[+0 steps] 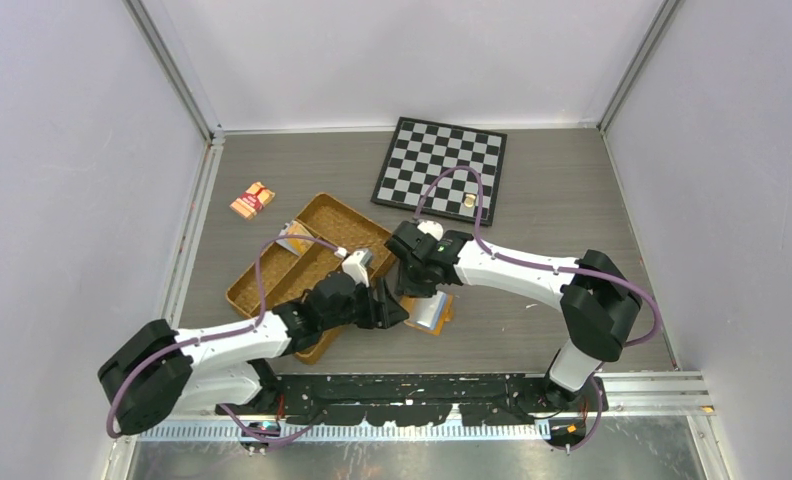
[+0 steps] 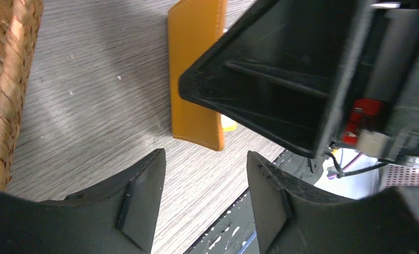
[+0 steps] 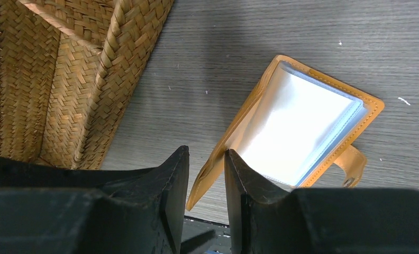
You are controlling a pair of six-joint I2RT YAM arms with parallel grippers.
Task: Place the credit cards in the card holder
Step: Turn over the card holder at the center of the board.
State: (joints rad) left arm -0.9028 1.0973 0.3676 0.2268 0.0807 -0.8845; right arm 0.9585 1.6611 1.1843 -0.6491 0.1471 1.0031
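Observation:
The orange card holder (image 3: 308, 119) lies open on the table, its clear plastic sleeves facing up. One orange cover flap (image 3: 212, 169) stands up between the jaws of my right gripper (image 3: 206, 153) and leans on one finger. The jaws are a narrow gap apart and do not pinch the flap. In the top view the holder (image 1: 438, 314) lies just right of both grippers. My left gripper (image 2: 205, 159) is open and empty, low over the table, with the holder's orange cover (image 2: 194, 79) just ahead of it. A light flat card (image 1: 297, 238) lies in the woven tray.
The brown woven divided tray (image 1: 272, 290) lies left of the holder, its wall close to the right gripper (image 3: 91, 79). A chessboard (image 1: 440, 160) lies at the back. A red-and-tan packet (image 1: 252, 200) lies at the far left. The table's front edge is close to the left gripper.

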